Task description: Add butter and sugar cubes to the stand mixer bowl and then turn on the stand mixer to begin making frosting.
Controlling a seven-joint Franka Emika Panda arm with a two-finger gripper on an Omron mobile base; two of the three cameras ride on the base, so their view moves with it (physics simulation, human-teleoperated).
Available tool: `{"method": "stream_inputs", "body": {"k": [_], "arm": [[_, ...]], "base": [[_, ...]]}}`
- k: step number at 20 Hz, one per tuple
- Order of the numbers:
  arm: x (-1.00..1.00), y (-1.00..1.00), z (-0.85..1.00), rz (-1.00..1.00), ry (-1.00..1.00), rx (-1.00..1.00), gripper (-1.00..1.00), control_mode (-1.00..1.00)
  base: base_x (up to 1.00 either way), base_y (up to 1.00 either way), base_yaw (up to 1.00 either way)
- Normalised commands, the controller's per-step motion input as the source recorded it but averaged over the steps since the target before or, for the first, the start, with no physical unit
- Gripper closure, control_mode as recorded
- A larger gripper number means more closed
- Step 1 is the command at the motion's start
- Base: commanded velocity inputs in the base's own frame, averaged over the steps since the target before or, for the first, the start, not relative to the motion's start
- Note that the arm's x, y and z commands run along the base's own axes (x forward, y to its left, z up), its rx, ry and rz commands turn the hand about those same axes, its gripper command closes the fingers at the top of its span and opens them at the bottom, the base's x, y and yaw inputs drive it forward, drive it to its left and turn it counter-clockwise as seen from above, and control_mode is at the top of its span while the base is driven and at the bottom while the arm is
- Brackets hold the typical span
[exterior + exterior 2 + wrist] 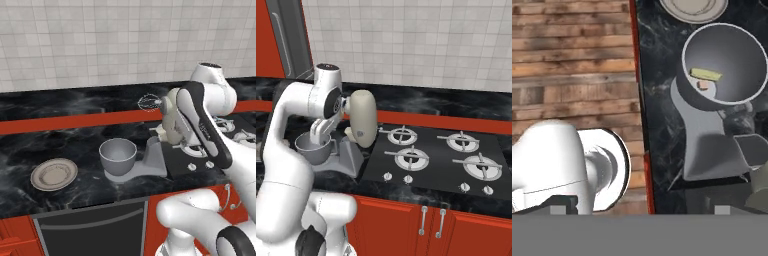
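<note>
The stand mixer (171,123) stands on the black counter with its cream head tilted up and its whisk (148,103) in the air. Its grey bowl (118,155) sits on the mixer's base. Looking down in the hand view, the bowl (732,55) holds the yellow butter (706,74), and one pale tan sugar cube (703,85) lies just beside it. My gripper (640,210) hangs in front of the mixer head, to the right of the bowl, open, with nothing between its fingertips. From the right base view the hand (321,132) appears in front of the bowl (312,146), left of the mixer head (362,117).
A flat cream plate (54,174) lies on the counter left of the bowl. A four-burner hob (441,152) with knobs fills the counter right of the mixer. The tiled wall runs behind, and red cabinet fronts are below the counter edge.
</note>
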Motion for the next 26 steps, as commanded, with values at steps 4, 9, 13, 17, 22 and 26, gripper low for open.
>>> {"method": "stream_inputs", "body": {"k": [4,9,13,17,22,26], "arm": [[0.14,-1.0,0.06,-0.04,0.0,0.19,-1.0,-1.0],[0.11,-0.99,0.02,-0.07,-0.01,0.11,-1.0,-1.0],[0.45,-0.82,0.0,-0.05,-0.01,0.13,-1.0,-1.0],[0.78,-0.46,0.0,0.0,-0.02,0.23,-1.0,-1.0],[0.69,-0.02,0.01,0.0,-0.02,0.33,-1.0,-1.0],[0.4,0.03,0.05,0.0,0.0,0.27,-1.0,-1.0]], "base": [[0.0,0.0,0.0],[0.0,0.0,0.0],[0.0,0.0,0.0],[0.0,0.0,0.0],[0.0,0.0,0.0],[0.0,0.0,0.0]]}}
